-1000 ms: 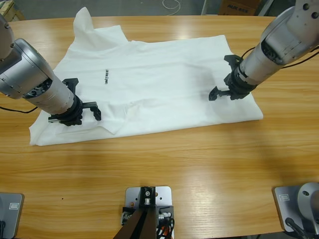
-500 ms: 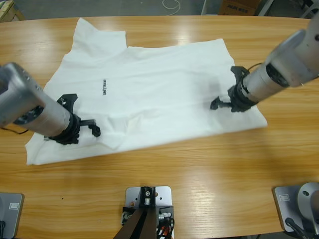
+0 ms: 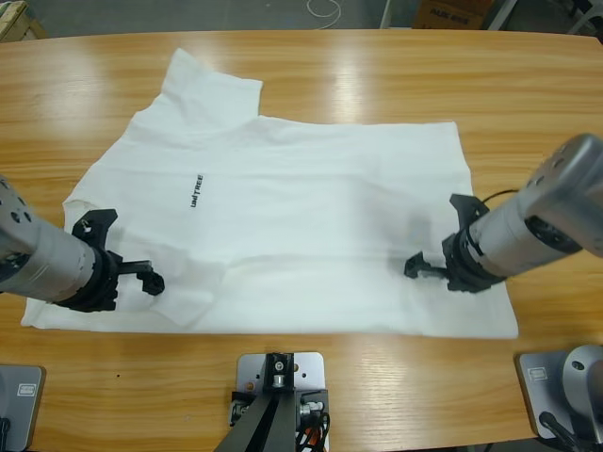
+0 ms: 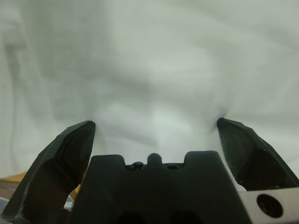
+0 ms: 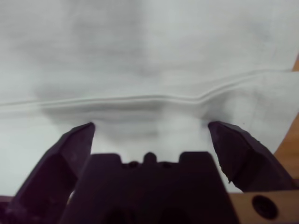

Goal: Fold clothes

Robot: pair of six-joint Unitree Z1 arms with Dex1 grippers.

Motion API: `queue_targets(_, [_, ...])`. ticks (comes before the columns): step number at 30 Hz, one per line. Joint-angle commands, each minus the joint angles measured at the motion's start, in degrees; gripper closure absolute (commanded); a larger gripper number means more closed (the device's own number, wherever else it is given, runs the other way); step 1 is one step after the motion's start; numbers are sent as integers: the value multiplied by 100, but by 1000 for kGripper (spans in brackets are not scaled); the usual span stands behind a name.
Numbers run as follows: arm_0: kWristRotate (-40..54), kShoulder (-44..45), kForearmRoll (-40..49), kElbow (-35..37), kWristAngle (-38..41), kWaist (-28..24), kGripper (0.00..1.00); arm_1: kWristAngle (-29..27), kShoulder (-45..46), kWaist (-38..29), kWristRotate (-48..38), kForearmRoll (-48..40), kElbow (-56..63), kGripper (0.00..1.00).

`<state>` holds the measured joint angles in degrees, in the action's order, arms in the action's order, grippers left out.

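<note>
A white T-shirt lies spread across the long wooden table, its neck end toward the left edge and its hem toward the right, one sleeve pointing to the far side. Small dark lettering shows on the chest.

The left arm comes in low from the left edge, forearm pointing almost straight down at the tabletop, and its gripper sits over the shirt's near shoulder area. Its two black jaws stand wide apart with nothing between them; the wrist view shows only rumpled white fabric ahead.

The right arm reaches in from the right edge, angled down toward the hem. Its gripper likewise gapes open and holds nothing, poised over a fold line running across the cloth.
</note>
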<state>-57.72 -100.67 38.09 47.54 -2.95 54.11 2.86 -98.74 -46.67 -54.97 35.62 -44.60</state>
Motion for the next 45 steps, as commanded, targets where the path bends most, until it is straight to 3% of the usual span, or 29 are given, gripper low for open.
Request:
queue_targets(1, [-566,194,320,-482,512,235,13,136,123,-105,-365,335,443,0])
queue_targets(8, [-849,860,787,-138,505,495,0,-144,759,-105,-429,440,348,0])
queue_targets(11, [-807,1429,1237,370,125,386,0,-332,1466,107,114,569,-59,0])
queue_targets(16, [249,1700,1343,1166,-116,-894,0,146,1782,1322,1542,748,-1279,0])
queue_targets(18, [1346,1487,578,1376,-30,-1590,8,668,1552,2161,2461,599,-1793,16])
queue_targets(20, [2584,1152,-67,1801,492,-2381,61,1772,1144,3134,3305,41,-2004,23])
queue_targets(23, [4131,257,-51,3007,2016,-3625,93,2757,555,4110,3767,-377,-2315,22])
queue_targets(26, [5173,-842,937,4607,2616,-4328,92,3075,40,4400,3964,-630,-2568,23])
queue_targets(29, [5925,-2021,2025,6410,2765,-4680,92,3092,-417,4439,3976,-653,-2774,23])
queue_targets(32, [6170,-2837,2427,7512,3034,-4827,89,3070,-726,4544,4024,-713,-2817,23])
queue_targets(36, [6208,-3535,2445,8199,3294,-4710,82,3057,-1046,4885,4270,-758,-2858,23])
queue_targets(45, [6150,-4890,3283,10049,2424,-4516,0,3001,-1385,5054,4541,-816,-2976,21])
